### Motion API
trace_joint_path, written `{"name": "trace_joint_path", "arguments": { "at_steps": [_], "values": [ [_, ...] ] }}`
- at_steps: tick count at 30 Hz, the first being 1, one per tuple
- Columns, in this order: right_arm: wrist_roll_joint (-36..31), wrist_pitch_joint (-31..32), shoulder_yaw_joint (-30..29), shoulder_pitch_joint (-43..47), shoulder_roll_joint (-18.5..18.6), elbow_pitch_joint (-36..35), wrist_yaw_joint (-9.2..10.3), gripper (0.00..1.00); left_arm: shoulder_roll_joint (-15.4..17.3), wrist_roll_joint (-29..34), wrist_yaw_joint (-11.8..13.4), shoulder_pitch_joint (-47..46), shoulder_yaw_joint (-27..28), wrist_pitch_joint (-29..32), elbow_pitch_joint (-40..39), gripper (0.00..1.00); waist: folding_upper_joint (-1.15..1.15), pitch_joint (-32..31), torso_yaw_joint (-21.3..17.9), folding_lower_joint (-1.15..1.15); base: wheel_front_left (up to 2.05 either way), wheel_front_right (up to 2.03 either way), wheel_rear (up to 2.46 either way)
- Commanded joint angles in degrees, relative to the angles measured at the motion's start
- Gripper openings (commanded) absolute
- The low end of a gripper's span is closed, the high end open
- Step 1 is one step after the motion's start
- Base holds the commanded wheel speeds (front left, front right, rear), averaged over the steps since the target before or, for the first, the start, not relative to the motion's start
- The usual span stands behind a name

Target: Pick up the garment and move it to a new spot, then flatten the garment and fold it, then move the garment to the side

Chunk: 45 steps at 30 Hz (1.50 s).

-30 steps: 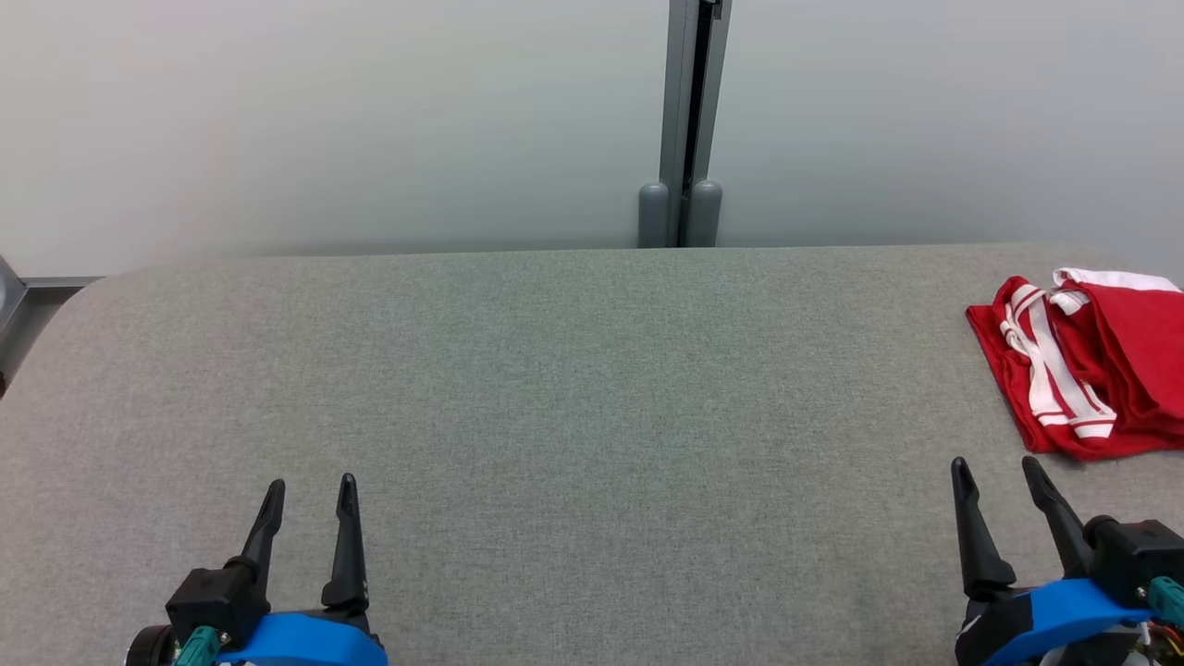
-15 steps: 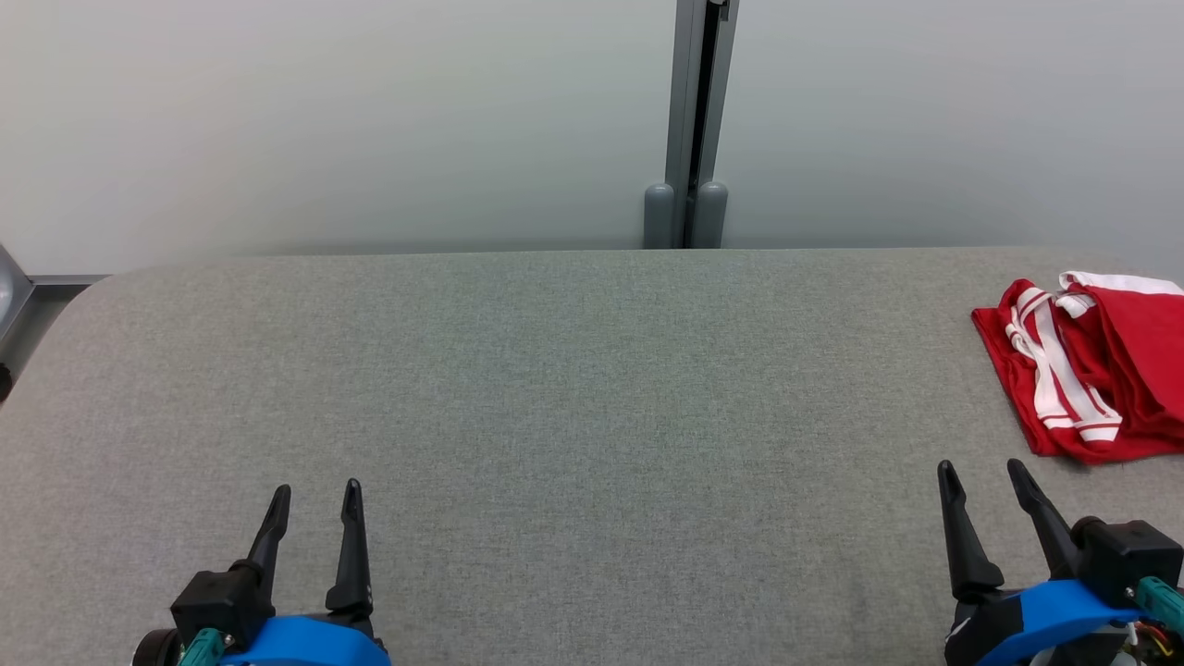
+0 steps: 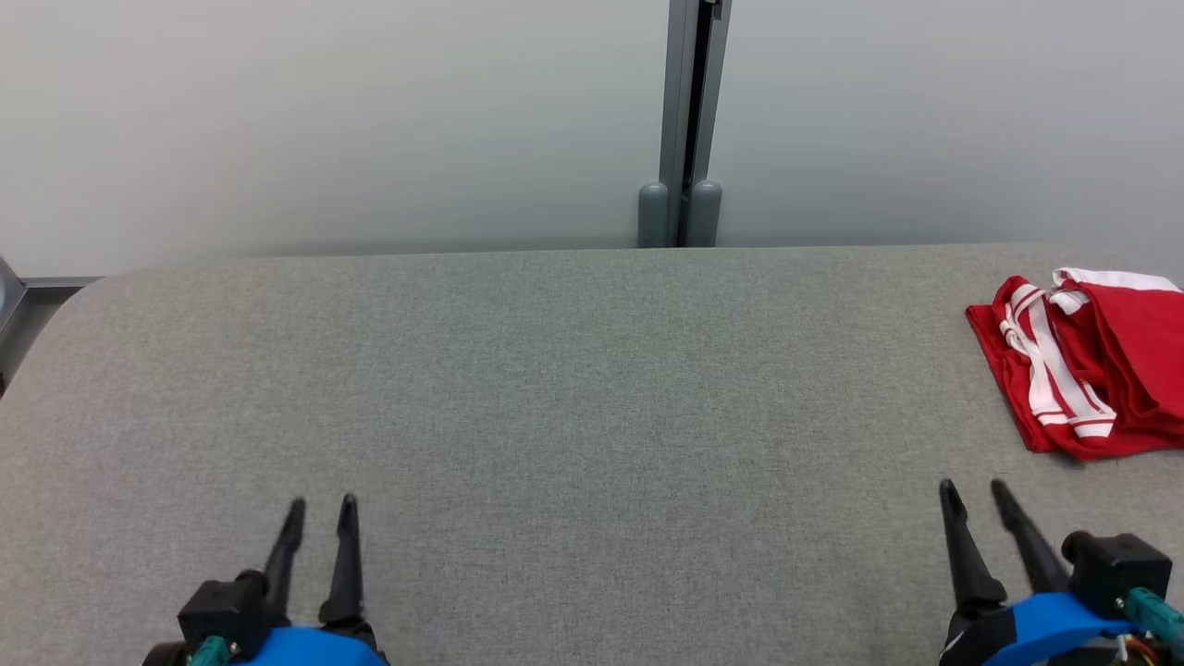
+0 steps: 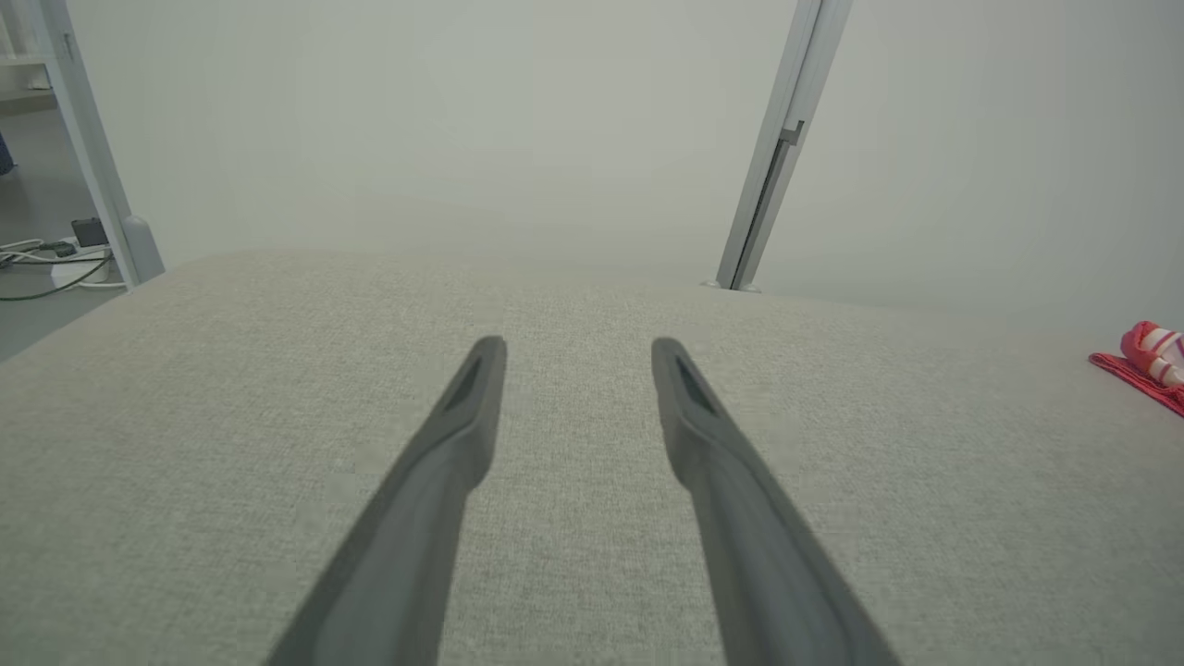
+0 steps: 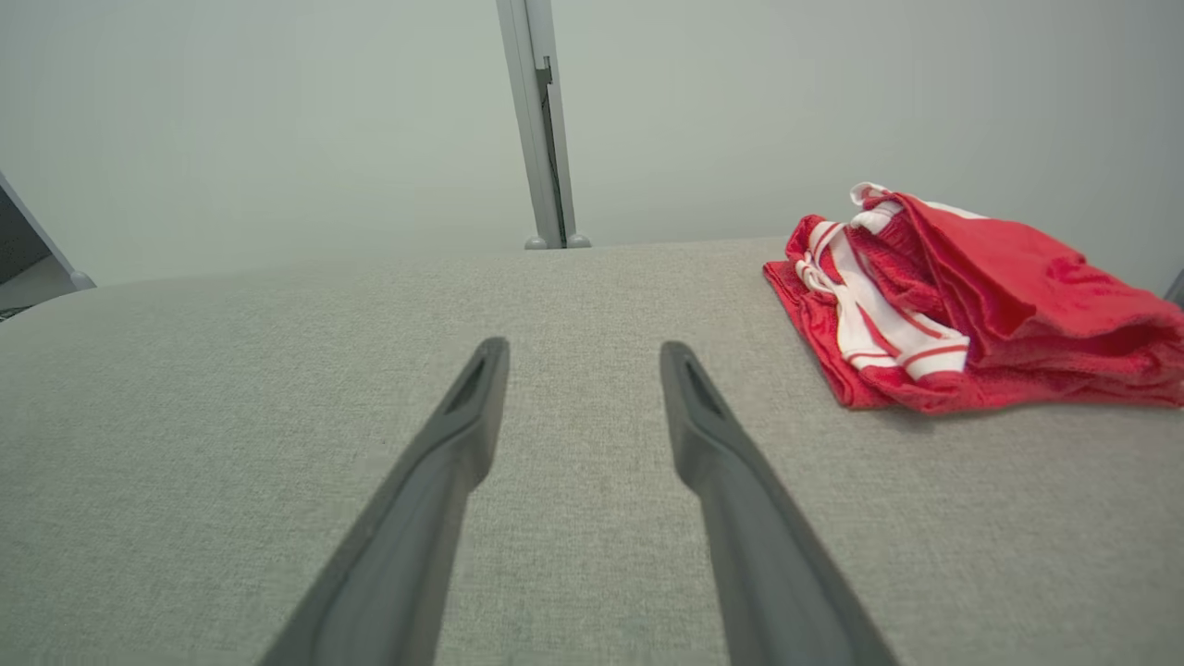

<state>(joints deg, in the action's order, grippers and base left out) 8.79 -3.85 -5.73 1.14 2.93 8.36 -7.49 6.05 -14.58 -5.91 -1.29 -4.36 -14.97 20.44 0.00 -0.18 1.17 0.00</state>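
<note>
Grey, finely woven fabric covers the table [image 3: 592, 388], flat and smooth, with rounded far corners.

Nearest to us, our left tool [image 3: 322, 502] points forward over that cloth. Its two long fingers [image 4: 444, 481] are dark and matt, and they taper to blunt tips with a narrow slot on each inner face. They stand a moderate gap apart, with only bare cloth between them. Our right tool [image 3: 971, 485] has the same shape and the same posture, its fingers parted and gripping nothing. Behind each pair of fingers we see black blocky mounts and a glossy blue collar. We cannot tell whether the tips touch the cloth or hang just above it.

Ahead of the right tool and off to its right lies the garment [image 3: 1091, 370], near the fingertips but apart from them, and well to the right of the left tool. It is a red, soft, slightly nubby knit, folded into a loose bundle. White bands with thin red stripes run along the side nearer the tools. The upper layer rolls over in a thick, rounded fold.

Farther ahead the table ends against a pale, matt wall [image 3: 324, 120]. A slim grey metal post [image 3: 686, 111] rises there, roughly between the two tools, with two rounded caps at its foot.
</note>
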Motion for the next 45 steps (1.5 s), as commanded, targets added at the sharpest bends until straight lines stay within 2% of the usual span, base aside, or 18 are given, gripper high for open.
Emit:
{"name": "trace_joint_path", "arguments": {
  "at_steps": [1,5,20,45],
  "values": [
    [0.03,0.22,-0.01,0.22,-0.11,0.80,0.00,0.00,-0.24,-0.08,0.00,0.35,-0.03,0.13,0.73,0.00,0.00,0.00,-0.01,0.00,0.00,0.00,0.00],
    [0.88,0.53,-0.17,0.45,-0.40,2.88,0.00,0.00,-0.88,-0.92,-0.02,1.36,0.13,0.65,2.35,0.00,0.00,0.01,-0.02,0.00,0.00,0.00,0.00],
    [17.34,2.48,-0.28,-1.20,-0.31,3.33,0.00,0.00,-1.33,-16.17,-0.34,-0.06,2.33,4.82,0.55,0.00,0.00,0.05,-0.16,0.00,0.00,0.00,0.00],
    [38.41,4.97,-0.44,-3.29,-0.17,3.97,0.00,0.00,-1.87,-35.78,-0.79,-1.79,5.08,10.08,-1.81,0.00,0.00,0.12,-0.38,0.00,0.00,0.00,0.00]
  ]
}}
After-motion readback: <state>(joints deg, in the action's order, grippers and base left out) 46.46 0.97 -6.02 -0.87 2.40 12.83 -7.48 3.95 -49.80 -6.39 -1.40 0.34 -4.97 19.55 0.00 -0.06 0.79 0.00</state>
